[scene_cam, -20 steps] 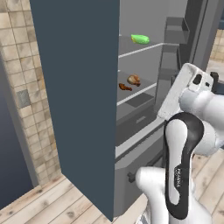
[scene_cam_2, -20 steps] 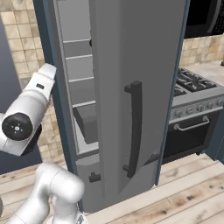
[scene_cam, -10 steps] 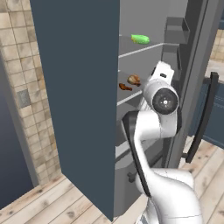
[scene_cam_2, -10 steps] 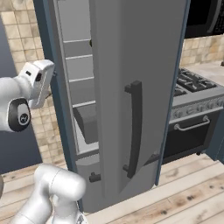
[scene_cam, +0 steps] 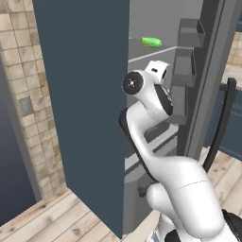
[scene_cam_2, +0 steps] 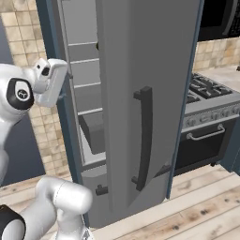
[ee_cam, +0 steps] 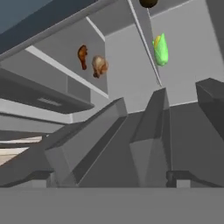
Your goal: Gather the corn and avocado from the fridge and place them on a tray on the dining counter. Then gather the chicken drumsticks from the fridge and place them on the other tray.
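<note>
So the corn (ee_cam: 160, 49) is sitting on an upper fridge shelf (ee_cam: 146, 39), and the two chicken drumsticks (ee_cam: 92, 62) are on the shelf below it, off to one side in my hand view. There's a dark round thing (ee_cam: 148, 2) at the very top edge that might be the avocado, can't really tell. My claw (ee_cam: 109, 177) is wide apart with nothing in it, pointed into the fridge but well short of the corn. My guess at the risk: the door bins (scene_cam: 190, 33) and shelf edges crowd my path, so I could clip one reaching in, or nudge the corn so it rolls back
</note>
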You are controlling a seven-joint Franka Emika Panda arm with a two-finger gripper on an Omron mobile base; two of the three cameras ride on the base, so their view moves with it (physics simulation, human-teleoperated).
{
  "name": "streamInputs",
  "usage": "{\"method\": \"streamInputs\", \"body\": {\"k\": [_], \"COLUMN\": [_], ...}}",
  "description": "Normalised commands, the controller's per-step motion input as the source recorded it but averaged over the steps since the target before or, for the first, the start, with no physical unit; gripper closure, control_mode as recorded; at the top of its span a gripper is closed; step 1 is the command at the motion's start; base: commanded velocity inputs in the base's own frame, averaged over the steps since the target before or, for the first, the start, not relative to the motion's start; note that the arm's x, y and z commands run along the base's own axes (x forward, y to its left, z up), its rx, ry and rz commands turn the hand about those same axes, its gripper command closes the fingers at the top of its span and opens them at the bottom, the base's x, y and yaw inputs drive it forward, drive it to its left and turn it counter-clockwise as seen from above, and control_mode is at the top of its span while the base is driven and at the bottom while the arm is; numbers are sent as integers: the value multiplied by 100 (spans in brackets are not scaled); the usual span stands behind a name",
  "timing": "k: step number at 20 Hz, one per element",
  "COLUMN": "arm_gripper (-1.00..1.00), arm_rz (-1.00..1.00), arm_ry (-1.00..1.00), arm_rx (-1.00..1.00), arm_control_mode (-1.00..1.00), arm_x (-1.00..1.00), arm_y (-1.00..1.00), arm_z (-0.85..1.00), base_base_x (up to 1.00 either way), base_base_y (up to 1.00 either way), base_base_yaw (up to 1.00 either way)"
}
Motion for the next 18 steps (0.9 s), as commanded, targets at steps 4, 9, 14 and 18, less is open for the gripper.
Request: {"method": "streamInputs", "body": {"k": [4, 9, 14, 18], "arm_gripper": [-100, -100, -100, -100], "arm_rz": [-13, -5, -1, 0], "arm_ry": [0, 0, 0, 0], "arm_rx": [-2, -3, -1, 0], "arm_control_mode": [-100, -100, -100, -100], "arm_x": [28, 42, 37, 13], "arm_y": [-26, -21, -23, -39], "arm_z": [-17, -6, -1, 0], "base_base_x": [0, 0, 0, 0], "base_base_y": [0, 0, 0, 0], "base_base_yaw": [0, 0, 0, 0]}}
